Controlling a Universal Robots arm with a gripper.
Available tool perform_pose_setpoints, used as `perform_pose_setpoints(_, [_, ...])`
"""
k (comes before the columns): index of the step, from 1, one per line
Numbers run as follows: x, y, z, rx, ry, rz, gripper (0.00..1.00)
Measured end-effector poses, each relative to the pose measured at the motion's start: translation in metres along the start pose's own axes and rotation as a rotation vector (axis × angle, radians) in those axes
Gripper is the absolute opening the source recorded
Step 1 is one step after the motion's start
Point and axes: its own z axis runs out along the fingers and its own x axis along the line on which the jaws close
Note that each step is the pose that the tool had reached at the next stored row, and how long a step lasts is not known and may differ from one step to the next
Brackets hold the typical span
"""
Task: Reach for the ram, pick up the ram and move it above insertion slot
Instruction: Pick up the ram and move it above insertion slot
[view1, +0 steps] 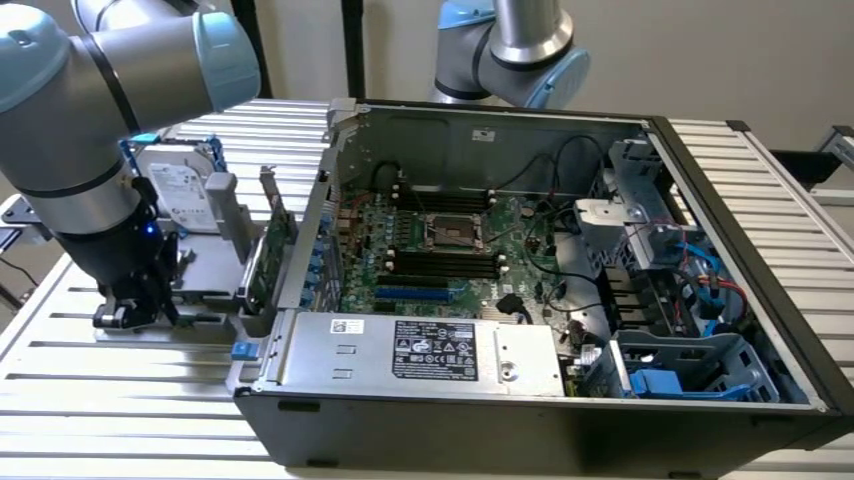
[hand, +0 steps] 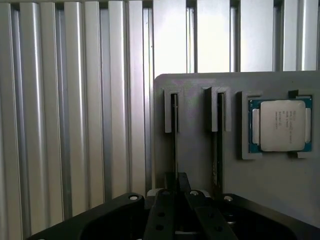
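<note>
The grey and blue robot arm reaches down at the exterior view's left edge of the slatted aluminium table (view1: 134, 400), beside the open black computer case (view1: 534, 430). Its black gripper (view1: 127, 312) is low over a flat grey plastic holder (view1: 200, 328) that lies on the table close to the case's side wall.

From the wrist, the holder (hand: 195, 150) shows two narrow upright slots and a square recess. The ram stick (hand: 175, 130), a long thin board seen edge-on and dark, stands in the slot nearest the holder's outer edge, next to the bare slats (hand: 75, 125). The gripper (hand: 176, 182) sits right on it. Its two black fingers (hand: 162, 215) are drawn in against the board's flat faces, pinching it while it is seated in the slot.

A second thin stick (hand: 218, 130) stands in the neighbouring slot, untouched. A square silver processor chip (hand: 280, 125) on a blue-edged board lies in the recess beyond that.

Farther back on the holder, a silver hard drive (view1: 180, 190) and a green expansion card (view1: 276, 245) stand upright. The long black memory slots (view1: 441, 262) inside the case are well apart from the gripper.
</note>
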Motion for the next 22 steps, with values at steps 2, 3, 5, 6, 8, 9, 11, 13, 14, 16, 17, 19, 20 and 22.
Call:
perform_pose_setpoints(2, [0.000,0.0000,-0.0029,-0.0001,0.0000,0.000,0.13])
perform_pose_setpoints(3, [0.000,-0.0001,-0.0048,-0.0003,0.0000,0.000,0.13])
perform_pose_setpoints(5, [0.000,-0.0003,-0.0095,-0.0009,0.0000,0.000,0.13])
perform_pose_setpoints(6, [0.000,-0.0004,-0.0123,-0.0013,0.0000,0.000,0.13])
perform_pose_setpoints(8, [0.000,-0.0008,-0.0184,-0.0025,0.0001,0.000,0.13])
perform_pose_setpoints(9, [0.000,-0.0010,-0.0219,-0.0031,0.0000,0.000,0.13])
perform_pose_setpoints(11, [0.000,-0.0016,-0.0300,-0.0055,0.0001,0.000,0.13])
perform_pose_setpoints(13, [0.000,-0.0021,-0.0388,-0.0087,0.0001,0.000,0.13])
perform_pose_setpoints(14, [0.000,-0.0021,-0.0435,-0.0103,0.0002,0.000,0.13])
perform_pose_setpoints(16, [0.000,-0.0024,-0.0525,-0.0127,0.0003,0.000,0.13])
perform_pose_setpoints(17, [0.000,-0.0029,-0.0572,-0.0142,0.0003,0.000,0.13])
perform_pose_setpoints(19, [0.001,-0.0046,-0.0665,-0.0171,0.0004,0.000,0.13])
perform_pose_setpoints(20, [0.001,-0.0057,-0.0710,-0.0181,0.0004,0.000,0.13])
perform_pose_setpoints(22, [0.001,-0.0088,-0.0801,-0.0199,0.0005,0.000,0.13])
